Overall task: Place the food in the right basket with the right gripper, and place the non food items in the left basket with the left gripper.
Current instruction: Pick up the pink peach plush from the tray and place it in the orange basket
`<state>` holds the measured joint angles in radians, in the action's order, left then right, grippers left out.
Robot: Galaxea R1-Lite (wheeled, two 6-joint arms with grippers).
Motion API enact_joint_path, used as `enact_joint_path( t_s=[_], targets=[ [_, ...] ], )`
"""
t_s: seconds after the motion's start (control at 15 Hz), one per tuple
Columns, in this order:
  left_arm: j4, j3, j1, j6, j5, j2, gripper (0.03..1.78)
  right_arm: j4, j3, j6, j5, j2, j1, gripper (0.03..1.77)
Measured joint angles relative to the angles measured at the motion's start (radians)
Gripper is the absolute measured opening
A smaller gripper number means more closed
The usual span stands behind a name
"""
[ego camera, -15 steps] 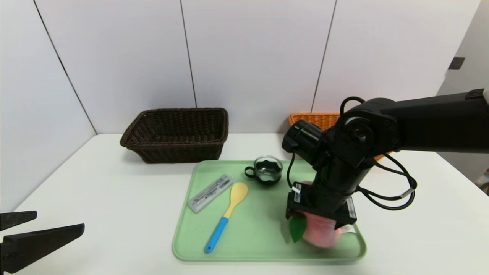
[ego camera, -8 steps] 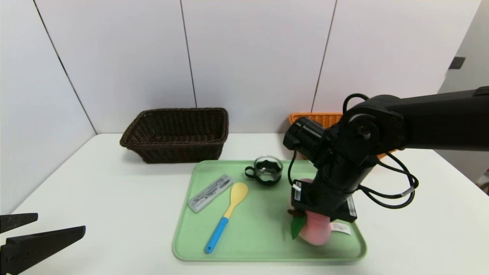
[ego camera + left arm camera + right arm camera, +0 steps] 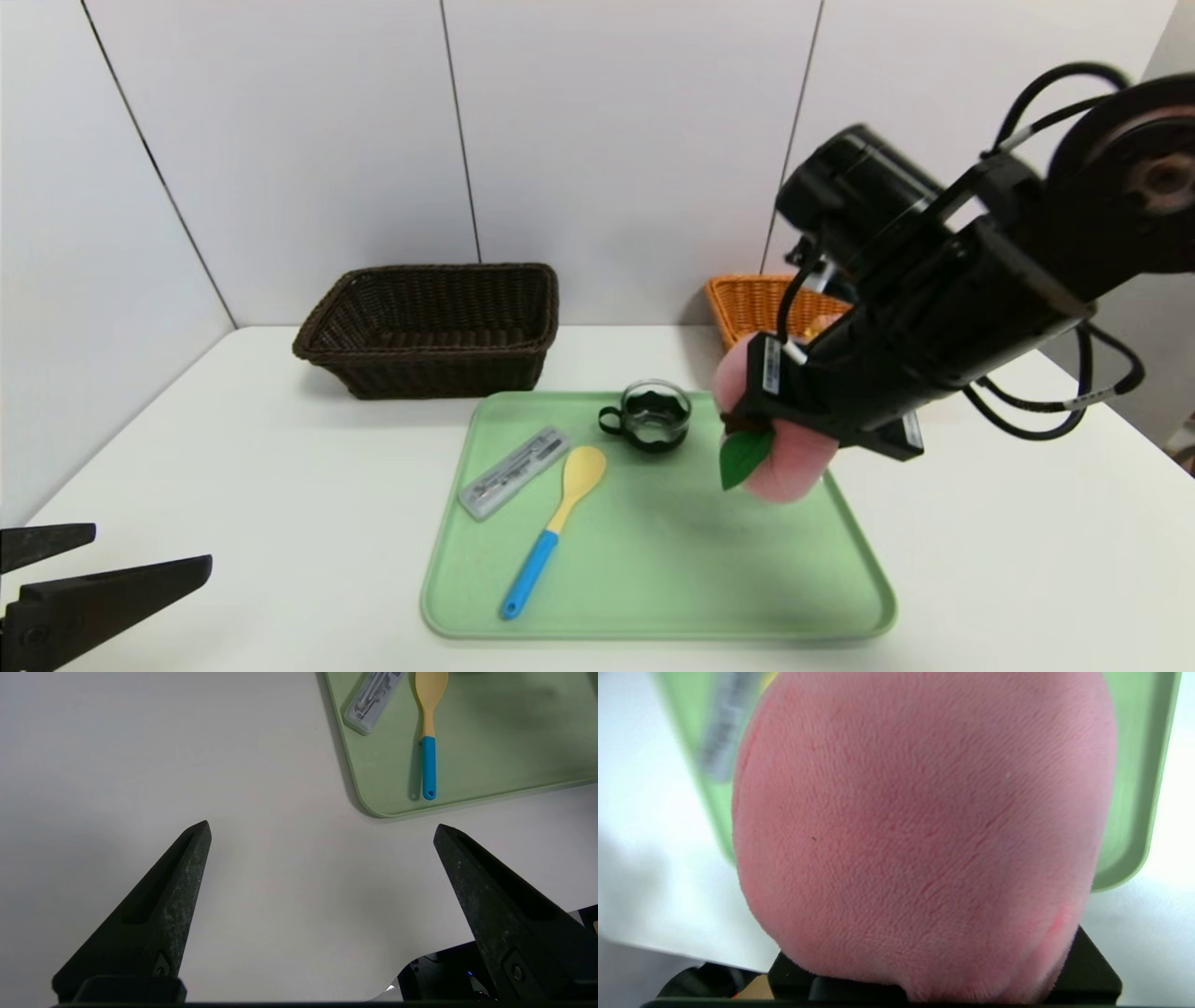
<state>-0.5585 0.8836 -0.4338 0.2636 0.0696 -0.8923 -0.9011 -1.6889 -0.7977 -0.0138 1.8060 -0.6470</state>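
Note:
My right gripper [image 3: 792,427] is shut on a pink plush peach [image 3: 794,469] with a green leaf [image 3: 744,457], held in the air above the right part of the green tray [image 3: 653,569]. In the right wrist view the peach [image 3: 924,826] hides the fingers. On the tray lie a glass cup [image 3: 655,416], a yellow spoon with a blue handle [image 3: 556,521] and a clear case [image 3: 515,471]. The left basket [image 3: 434,322] is dark brown and looks empty. The right basket [image 3: 761,303] is orange and partly behind my right arm. My left gripper [image 3: 149,546] [image 3: 322,826] hangs open over bare table.
The white table [image 3: 233,448] ends at wall panels close behind both baskets. In the left wrist view, the spoon [image 3: 427,732] and the case [image 3: 371,700] lie on the near corner of the tray [image 3: 490,742], past my open left fingers.
The right gripper closed on the peach on the tray, then lifted it up and back toward the orange basket. The left arm has not moved.

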Motion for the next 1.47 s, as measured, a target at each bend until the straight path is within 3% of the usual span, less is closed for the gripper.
enact_joint_path(
  t_s=[0.13, 0.33, 0.6, 1.07, 1.27, 1.47],
  targets=[
    [-0.002, 0.0, 0.0, 0.0, 0.0, 0.0, 1.69, 0.024, -0.083, 0.048, -0.027, -0.037, 0.04, 0.78],
    [-0.001, 0.002, 0.0, 0.0, 0.001, 0.0, 1.69, 0.095, -0.224, 0.109, -0.047, -0.039, 0.168, 0.78],
    [0.003, 0.003, 0.0, 0.0, 0.0, 0.001, 1.69, 0.211, -0.26, 0.129, -0.049, 0.039, 0.299, 0.78],
    [0.0, -0.003, 0.001, 0.0, 0.0, 0.012, 1.69, 0.377, -0.259, 0.1, -0.05, 0.212, 0.365, 0.78],
    [0.002, -0.017, 0.001, 0.0, -0.001, 0.023, 1.69, 0.389, -0.259, 0.098, -0.049, 0.274, 0.384, 0.78],
    [-0.003, -0.023, 0.001, 0.0, -0.002, 0.031, 1.69, 0.39, -0.259, 0.1, -0.077, 0.314, 0.402, 1.06]
  ],
)
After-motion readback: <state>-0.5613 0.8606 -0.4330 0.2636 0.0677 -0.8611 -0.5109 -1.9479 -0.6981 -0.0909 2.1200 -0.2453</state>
